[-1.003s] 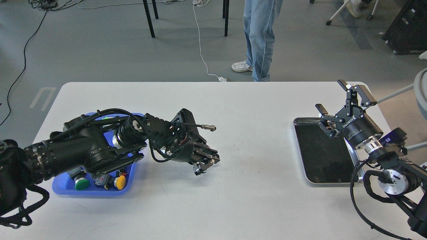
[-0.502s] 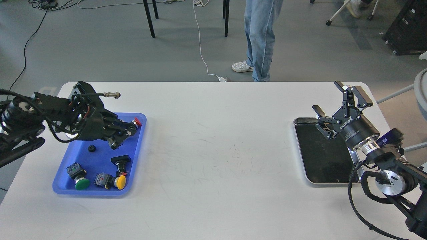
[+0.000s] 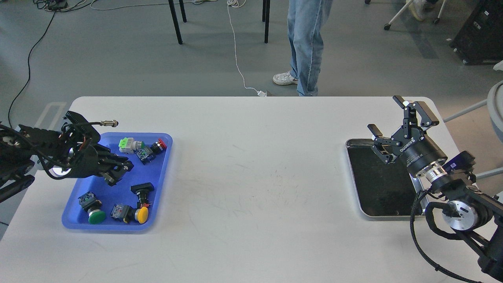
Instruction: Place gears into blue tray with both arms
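The blue tray (image 3: 163,165) sits near the table's (image 3: 251,165) left edge, switches (image 3: 135,214) inside; no gear can be made out. The left gripper (image 3: 118,173) hangs over its left rim, finger spread unclear. The right gripper (image 3: 397,125), fingers wide, hovers over the metal tray's (image 3: 377,214) far end.

A blue tray (image 3: 159,184) holding coloured push-button switches (image 3: 135,214) sits at the left end of a white table (image 3: 255,188), the left gripper (image 3: 118,173) low over its inside. At the far right, the right gripper (image 3: 397,124) hangs with fingers spread above a silver-rimmed metal tray (image 3: 377,181). A person in jeans (image 3: 306,43) stands beyond.
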You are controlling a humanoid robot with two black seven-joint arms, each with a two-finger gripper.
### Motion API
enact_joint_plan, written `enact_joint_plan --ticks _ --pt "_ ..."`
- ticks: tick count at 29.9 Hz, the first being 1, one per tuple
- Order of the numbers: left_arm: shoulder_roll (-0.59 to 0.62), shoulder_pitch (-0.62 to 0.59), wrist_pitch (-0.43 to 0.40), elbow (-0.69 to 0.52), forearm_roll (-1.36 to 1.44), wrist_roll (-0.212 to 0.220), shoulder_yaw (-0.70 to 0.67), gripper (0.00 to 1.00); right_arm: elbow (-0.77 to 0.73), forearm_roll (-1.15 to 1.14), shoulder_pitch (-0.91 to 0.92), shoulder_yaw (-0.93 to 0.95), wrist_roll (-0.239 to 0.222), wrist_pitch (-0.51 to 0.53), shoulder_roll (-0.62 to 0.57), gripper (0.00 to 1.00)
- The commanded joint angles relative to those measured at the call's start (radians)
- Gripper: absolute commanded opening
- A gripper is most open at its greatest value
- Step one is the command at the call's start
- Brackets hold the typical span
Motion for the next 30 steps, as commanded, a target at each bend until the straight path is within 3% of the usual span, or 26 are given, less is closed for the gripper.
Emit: enact_joint_plan --ticks 1,11,13,17,21,25,30 --pt "-0.014 0.012 0.0 0.004 -0.001 0.0 -0.001 0.18 -0.002 0.0 0.001 0.0 0.0 0.0 0.001 0.98" --pt "-0.025 0.029 0.0 0.006 0.002 0.0 -0.001 0.24 0.001 0.0 0.001 0.0 0.0 -0.002 -0.002 0.98" --pt "-0.027 0.029 0.0 0.006 0.002 0.0 -0.001 0.34 0.003 0.0 0.001 0.0 0.0 0.0 -0.002 0.98" --pt "-0.027 0.029 0.0 0.006 0.003 0.0 -0.009 0.73 0.005 0.0 0.001 0.0 0.0 0.0 -0.005 0.98" --pt "-0.014 0.026 0.0 0.003 -0.003 0.0 -0.058 0.82 0.005 0.0 0.003 0.0 0.0 -0.002 -0.005 0.98" --pt "-0.014 0.021 -0.009 -0.051 -0.05 0.0 -0.229 0.86 0.003 0.0 0.009 0.0 0.0 0.0 0.003 0.98" --pt "-0.028 0.024 -0.001 -0.121 -0.369 0.0 -0.325 0.94 0.0 -0.001 0.015 0.0 0.0 0.0 0.007 0.98"
